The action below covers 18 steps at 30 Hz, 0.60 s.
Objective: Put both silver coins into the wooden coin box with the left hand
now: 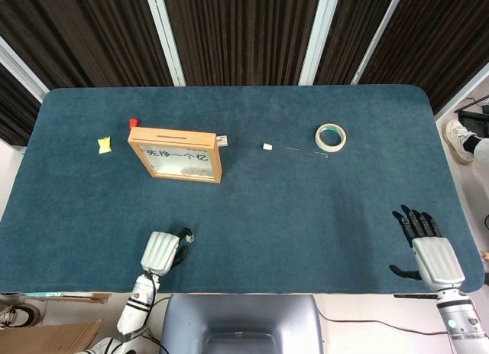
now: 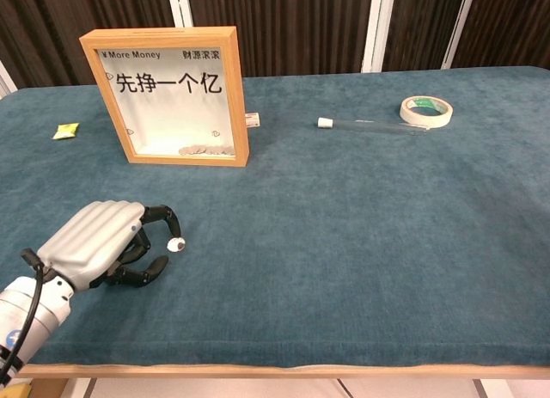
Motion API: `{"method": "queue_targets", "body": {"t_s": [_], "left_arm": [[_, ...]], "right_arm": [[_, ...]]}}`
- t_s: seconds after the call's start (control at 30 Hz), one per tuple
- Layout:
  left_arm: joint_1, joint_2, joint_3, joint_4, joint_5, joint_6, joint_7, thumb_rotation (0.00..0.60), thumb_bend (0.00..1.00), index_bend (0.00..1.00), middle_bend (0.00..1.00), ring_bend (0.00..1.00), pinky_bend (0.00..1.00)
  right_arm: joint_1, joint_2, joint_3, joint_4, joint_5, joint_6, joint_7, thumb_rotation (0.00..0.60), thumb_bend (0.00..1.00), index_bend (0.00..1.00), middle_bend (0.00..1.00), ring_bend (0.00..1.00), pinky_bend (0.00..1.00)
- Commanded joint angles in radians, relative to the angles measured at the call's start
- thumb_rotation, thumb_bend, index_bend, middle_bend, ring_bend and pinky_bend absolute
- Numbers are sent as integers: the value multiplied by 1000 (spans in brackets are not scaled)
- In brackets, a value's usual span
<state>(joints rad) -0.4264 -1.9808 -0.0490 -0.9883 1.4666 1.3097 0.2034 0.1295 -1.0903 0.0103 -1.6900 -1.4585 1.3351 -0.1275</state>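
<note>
The wooden coin box [image 1: 176,154] [image 2: 165,97] stands upright at the back left, its glass front facing me and several coins lying in its bottom. One silver coin [image 1: 189,237] [image 2: 176,244] lies on the blue cloth near the front edge. My left hand [image 1: 163,251] [image 2: 103,243] rests just left of it, fingers bent, one fingertip [image 2: 172,232] touching the coin's edge and the thumb apart below. No other loose coin shows. My right hand [image 1: 428,251] hovers at the front right with spread fingers, holding nothing.
A roll of tape [image 1: 331,137] [image 2: 426,111] and a thin clear tube [image 1: 294,149] [image 2: 369,125] lie at the back right. A yellow scrap [image 1: 105,144] [image 2: 65,131] and a small red piece [image 1: 133,122] sit left of the box.
</note>
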Motion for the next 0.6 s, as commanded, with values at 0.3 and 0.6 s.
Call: {"method": "queue_targets", "body": {"t_s": [0.3, 0.6], "left_arm": [[-2, -8, -8, 15, 3, -12, 5, 600, 388, 425, 1000, 1000, 1000], [-5, -8, -11, 13, 6, -22, 11, 600, 388, 434, 1000, 1000, 1000]], "right_arm": [[-1, 1, 0, -1, -2, 1, 0, 600, 178, 0, 0, 0, 0], [-1, 0, 1, -1, -1, 2, -1, 600, 177, 0, 0, 0, 0]]}}
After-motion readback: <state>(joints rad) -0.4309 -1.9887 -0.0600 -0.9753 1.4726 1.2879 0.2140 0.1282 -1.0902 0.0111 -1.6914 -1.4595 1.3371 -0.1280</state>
